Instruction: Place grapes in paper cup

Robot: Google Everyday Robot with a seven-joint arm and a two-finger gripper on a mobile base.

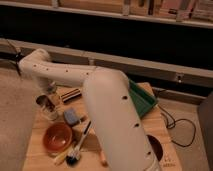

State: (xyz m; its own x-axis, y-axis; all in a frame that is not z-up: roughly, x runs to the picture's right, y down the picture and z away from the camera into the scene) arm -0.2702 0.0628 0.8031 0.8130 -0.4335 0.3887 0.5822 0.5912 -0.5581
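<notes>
The end effector (50, 98), its grasp impossible to tell, was seen just above the paper cup (46, 106); grapes were judged soft, bruisable

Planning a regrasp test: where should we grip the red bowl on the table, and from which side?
Pinch the rim of the red bowl from above, one finger inside, at its left edge. It sits upright and open, is likely too wide to span, and the brush crowds its right side. The gripper hangs just behind the bowl, near the table's back-left corner.
</notes>
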